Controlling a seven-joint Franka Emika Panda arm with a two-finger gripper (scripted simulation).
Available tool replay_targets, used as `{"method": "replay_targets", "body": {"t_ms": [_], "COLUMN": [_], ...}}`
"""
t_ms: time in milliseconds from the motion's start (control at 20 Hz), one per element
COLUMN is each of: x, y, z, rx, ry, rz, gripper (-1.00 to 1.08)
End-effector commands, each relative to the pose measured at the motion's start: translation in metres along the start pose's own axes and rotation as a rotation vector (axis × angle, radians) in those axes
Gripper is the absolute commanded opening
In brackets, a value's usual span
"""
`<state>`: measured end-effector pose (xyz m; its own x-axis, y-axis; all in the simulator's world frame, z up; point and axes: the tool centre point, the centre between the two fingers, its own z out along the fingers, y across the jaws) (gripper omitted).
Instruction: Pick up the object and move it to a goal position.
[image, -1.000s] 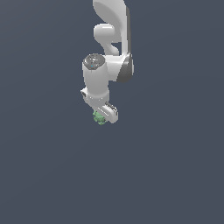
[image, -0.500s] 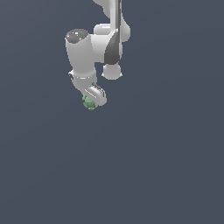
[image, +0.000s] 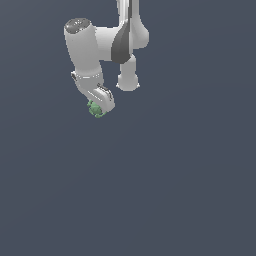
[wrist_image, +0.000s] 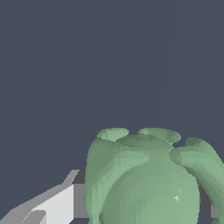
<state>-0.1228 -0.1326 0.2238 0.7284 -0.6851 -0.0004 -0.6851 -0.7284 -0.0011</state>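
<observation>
1. The white arm (image: 87, 47) comes down out of the top of the exterior view, its big rounded joint sitting above everything else.
2. Below that joint the wrist angles down toward the exterior view's right, and the gripper (image: 98, 107) hangs at its lower end.
3. There it is: the object (image: 95, 109), a small pale green lump with a bumpy outline, tucked right at the gripper's tip and touching it.
4. The gripper is clamped onto the object; the green lump sits between the fingers, well clear of the plain dark grey ground (image: 175, 190) behind.
5. In the wrist view the object (wrist_image: 148, 179) looms large, all lobes and ridges, close up against the camera.
6. A white and grey finger (wrist_image: 52, 203) shows beside the object, pressed against its flank; the other side is mostly hidden by the green bulk.
7. Compared with the arm, the object is tiny, smaller than the gripper body itself.
</observation>
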Motion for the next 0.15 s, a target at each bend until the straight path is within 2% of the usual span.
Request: {"method": "replay_targets", "body": {"t_ms": [0, 100], "x": [0.0002, 0.0006], "y": [0.0024, 0.0021], "z": [-0.0022, -0.0024], "rx": [-0.001, -0.001], "ry": [0.000, 0.000], "rz": [-0.001, -0.001], "gripper": [-1.00, -1.00]}}
